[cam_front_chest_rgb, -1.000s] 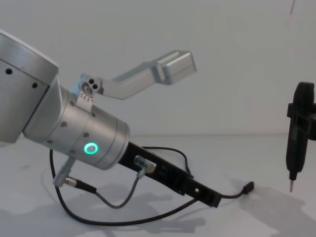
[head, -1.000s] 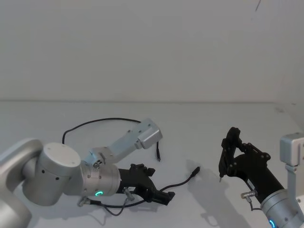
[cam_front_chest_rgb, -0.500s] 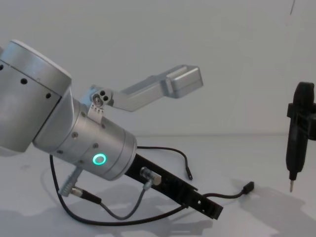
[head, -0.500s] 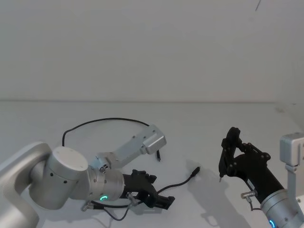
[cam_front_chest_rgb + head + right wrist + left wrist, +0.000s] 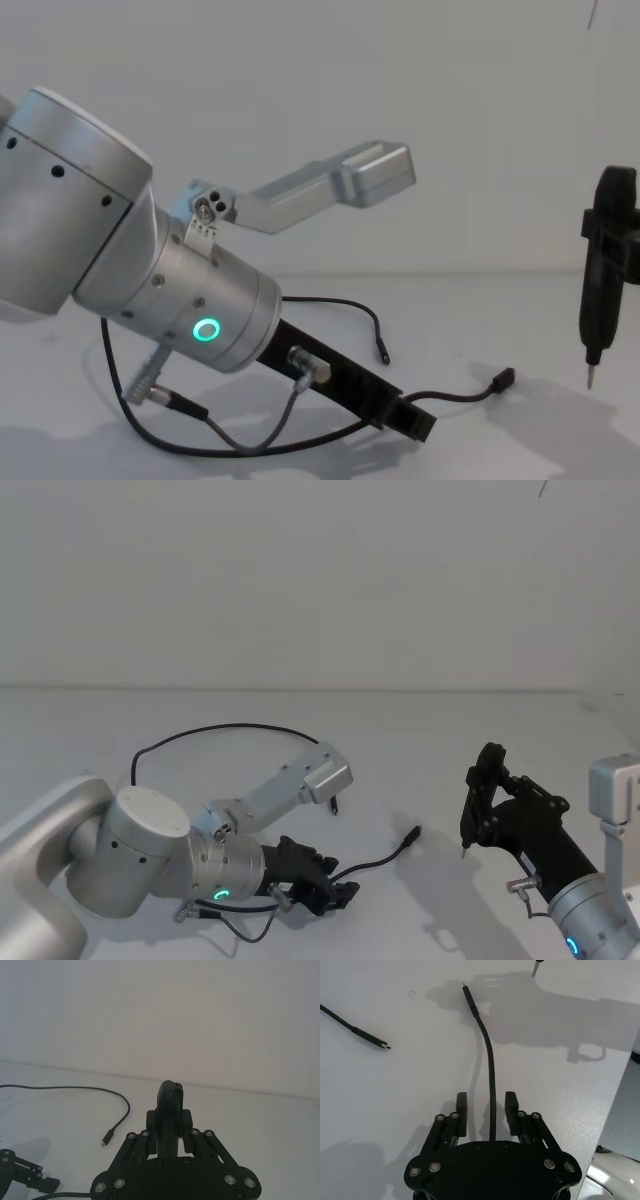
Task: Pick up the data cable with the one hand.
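A good stretch of the data cable [image 5: 222,728] is lost from sight. From the head view it loops away over the white table [image 5: 450,740] and comes back, but its middle passes under the silver left arm. From the chest the same arm blocks only the back part of the loop. A short grey wire [image 5: 262,430] hanging from that arm's wrist crosses in front of the cable's front run, and the two are hard to tell apart. The right hand [image 5: 169,1121] is closed on a slim black tool [image 5: 600,280], which is cut off by the chest view's right edge.

The left hand [image 5: 486,1106] is low over the front of the table with its fingers apart. The cable runs straight between them and on to its plug beyond the fingertips. Neither finger seems to touch it. Whether the fingertips rest on the table I cannot tell. The cable's other plug lies off to one side, well apart from the hand.

There is bare table between the near plug and the tool's metal tip, and more behind up to the wall [image 5: 320,580]. In the left wrist view the table's edge runs close beside the hand.
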Robot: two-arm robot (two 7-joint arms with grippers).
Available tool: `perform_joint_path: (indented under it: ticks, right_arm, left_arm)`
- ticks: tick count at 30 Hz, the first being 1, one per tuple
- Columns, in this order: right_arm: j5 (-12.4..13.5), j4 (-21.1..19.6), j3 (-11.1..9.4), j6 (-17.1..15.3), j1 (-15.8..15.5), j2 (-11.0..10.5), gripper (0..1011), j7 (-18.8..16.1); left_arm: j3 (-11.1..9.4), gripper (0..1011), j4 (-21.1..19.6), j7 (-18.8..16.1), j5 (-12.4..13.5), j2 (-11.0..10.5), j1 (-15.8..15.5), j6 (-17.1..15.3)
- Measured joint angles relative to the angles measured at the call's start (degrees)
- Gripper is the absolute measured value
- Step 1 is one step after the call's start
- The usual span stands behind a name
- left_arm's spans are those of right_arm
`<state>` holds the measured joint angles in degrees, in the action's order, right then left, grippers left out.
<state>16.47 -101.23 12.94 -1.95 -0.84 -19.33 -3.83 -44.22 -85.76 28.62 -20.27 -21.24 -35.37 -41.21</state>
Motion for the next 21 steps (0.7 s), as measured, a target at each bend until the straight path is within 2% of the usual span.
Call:
perform_joint_path:
  ticks: [8, 9, 14, 21]
  right_arm:
    - [0.0, 0.0, 0.0, 0.0, 0.0, 0.0, 279, 0.0]
    - [0.0, 0.0, 0.0, 0.0, 0.0, 0.0, 279, 0.0]
    - [0.0, 0.0, 0.0, 0.0, 0.0, 0.0, 279, 0.0]
    - [1.0, -0.4, -0.9, -0.2, 0.4, -0.1, 279, -0.9]
  left_arm:
    - [0.0, 230, 0.1, -0.1, 0.0, 0.1, 0.0, -0.1]
    - [-0.1, 175, 0.1, -0.1, 0.1, 0.1, 0.0, -0.1]
    - [-0.1, 52, 0.1, -0.1, 0.1, 0.1, 0.0, -0.2]
    - [-0.1, 38, -0.3, -0.1, 0.7, -0.1, 0.2, 0.7]
